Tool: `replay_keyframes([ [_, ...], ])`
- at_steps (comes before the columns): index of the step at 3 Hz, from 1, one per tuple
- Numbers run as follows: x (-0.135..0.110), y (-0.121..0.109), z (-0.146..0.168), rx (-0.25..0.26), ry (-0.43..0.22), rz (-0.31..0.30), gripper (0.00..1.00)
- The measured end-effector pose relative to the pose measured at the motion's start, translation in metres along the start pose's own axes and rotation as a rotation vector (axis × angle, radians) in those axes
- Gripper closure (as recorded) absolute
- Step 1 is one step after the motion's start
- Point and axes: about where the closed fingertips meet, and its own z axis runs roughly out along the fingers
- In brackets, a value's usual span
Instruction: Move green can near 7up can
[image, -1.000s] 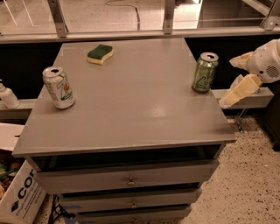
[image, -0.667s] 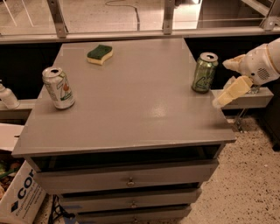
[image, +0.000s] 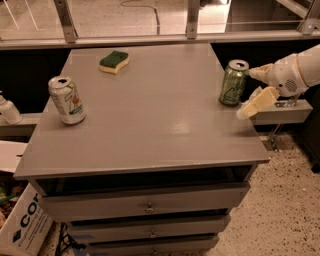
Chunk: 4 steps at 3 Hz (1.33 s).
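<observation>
With the green can (image: 234, 84) upright at the counter's (image: 165, 130) right edge and the empty claw (image: 251, 89) wide open just beside it, centre the claw around the can's middle before closing, then carry toward the 7up can (image: 67, 100) by the left edge.

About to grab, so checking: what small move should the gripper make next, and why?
Probably ease the gripper a little toward the green can until its open fingers straddle it. It hangs just right of the can, not yet around it; the 7up can stands far off at the table's left side.
</observation>
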Motion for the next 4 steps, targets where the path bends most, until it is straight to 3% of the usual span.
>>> replay_keyframes([
  [2,-0.002,-0.026,0.015,-0.044,-0.168,0.052,0.00],
  [4,-0.007,-0.034,0.029,-0.125,-0.351,0.122,0.00],
])
